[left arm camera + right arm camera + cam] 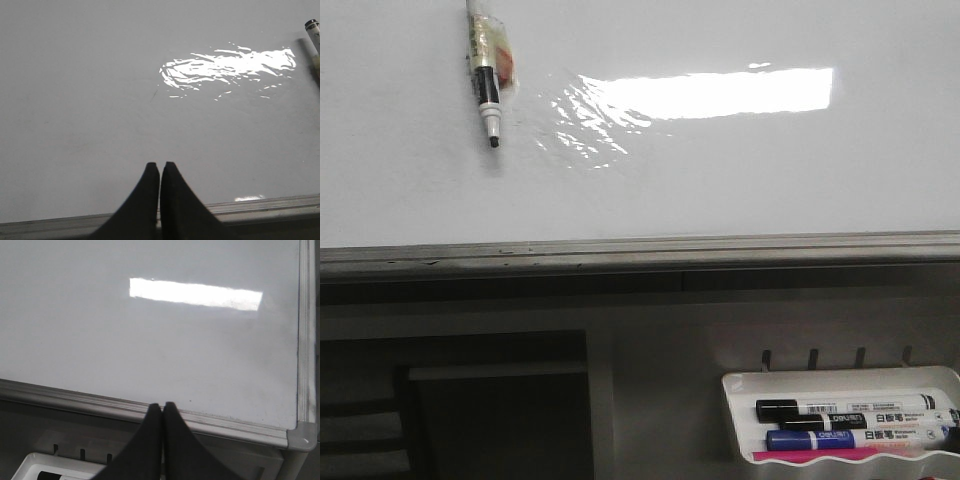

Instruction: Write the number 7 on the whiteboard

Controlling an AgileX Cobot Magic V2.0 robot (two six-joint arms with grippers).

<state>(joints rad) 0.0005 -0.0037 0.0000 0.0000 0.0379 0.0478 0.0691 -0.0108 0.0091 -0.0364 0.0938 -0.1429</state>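
Plainly, the whiteboard [740, 170] gleams glossy and unmarked; both hands [160, 166] [162, 406] pinched closed, empty

Dim, greyish overall. Bright rectangular glare on the whiteboard [720, 150], rippled at its left end; broken and wavy in the left wrist view, crisp in the right. Dark, murky below the board edge. Slightly soft and grainy throughout.

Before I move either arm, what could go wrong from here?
The whiteboard shows no stroke yet. Both the left gripper and right gripper are shut and empty, so neither can grasp without opening. The uncapped marker on the board could roll or smear if bumped.
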